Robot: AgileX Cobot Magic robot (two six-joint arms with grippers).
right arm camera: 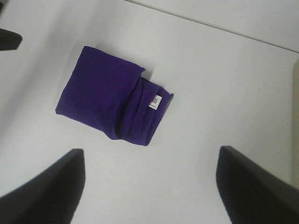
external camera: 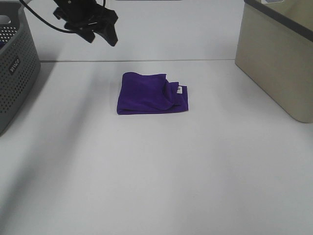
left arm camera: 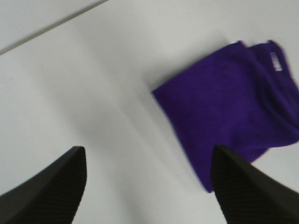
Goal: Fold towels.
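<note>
The deep purple towel (external camera: 152,93) lies folded into a small rectangle on the white table, its white tag (external camera: 180,90) at the right edge. It also shows in the left wrist view (left arm camera: 233,112) and the right wrist view (right arm camera: 112,95). My left gripper (external camera: 100,29) hangs high at the back left, well above the table and apart from the towel. Its fingers (left arm camera: 51,186) stand wide apart and hold nothing. My right gripper (right arm camera: 149,186) is out of the exterior view; its fingers (right arm camera: 254,189) are spread wide and empty, above the towel.
A grey perforated basket (external camera: 14,68) stands at the left edge. A beige bin (external camera: 279,63) stands at the back right. The white table (external camera: 156,171) extends in front of the towel.
</note>
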